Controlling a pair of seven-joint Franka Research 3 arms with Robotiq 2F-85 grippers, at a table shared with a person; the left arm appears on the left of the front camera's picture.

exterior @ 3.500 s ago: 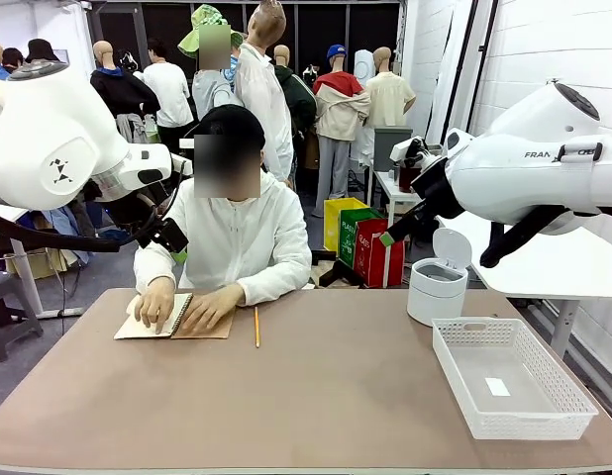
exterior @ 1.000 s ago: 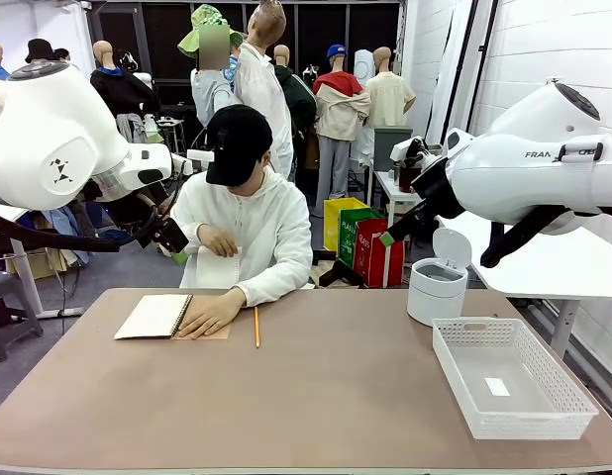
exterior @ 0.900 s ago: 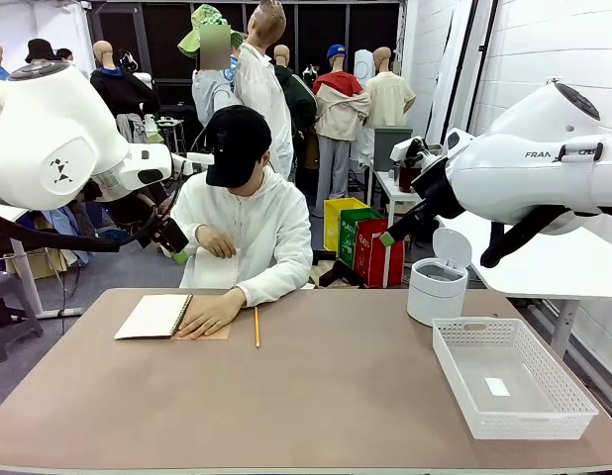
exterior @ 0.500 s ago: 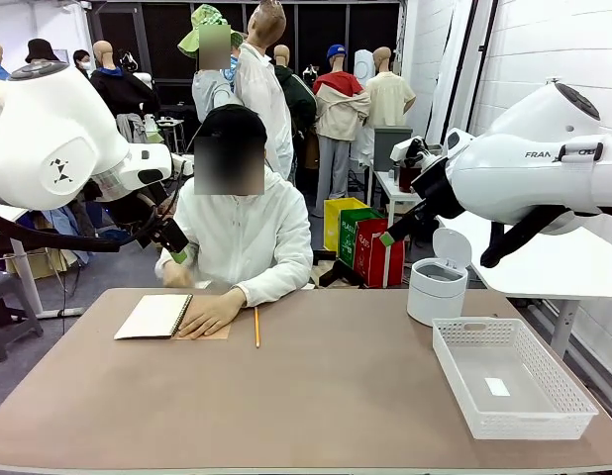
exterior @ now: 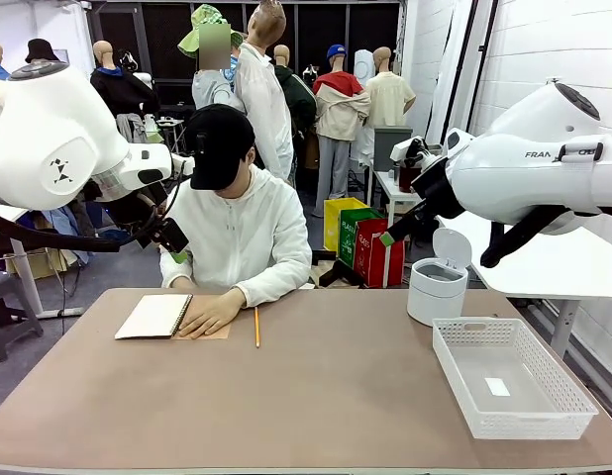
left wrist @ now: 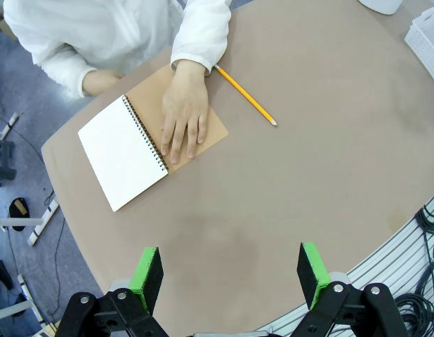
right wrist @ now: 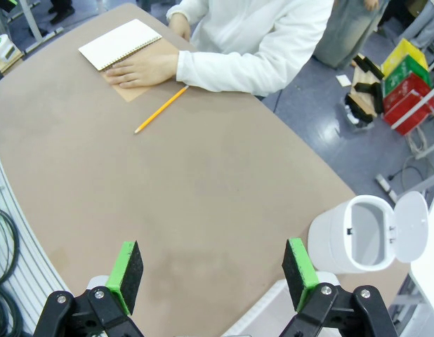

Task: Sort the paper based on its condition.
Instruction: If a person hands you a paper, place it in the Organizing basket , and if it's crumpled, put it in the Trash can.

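Observation:
The paper is out of view; no loose sheet shows on the table. A person sits at the far side with one hand (exterior: 212,312) flat on the brown cover of an open spiral notebook (exterior: 155,317), whose blank cream page (left wrist: 122,161) faces up. The person's other hand (left wrist: 99,82) rests at the table's edge. My left gripper (left wrist: 229,277) hangs open and empty high above the table's left part (exterior: 172,242). My right gripper (right wrist: 212,274) is also open and empty, raised at the right (exterior: 390,236).
A yellow pencil (exterior: 255,327) lies beside the notebook. A white lidded bin (exterior: 437,289) with its lid up stands at the back right. In front of it sits a white mesh basket (exterior: 573,391) holding a tiny white label (exterior: 497,386).
A second ago the person held a white sheet at chest height; that hand has gone down to the table edge and the sheet no longer shows. Both arms have stayed still.

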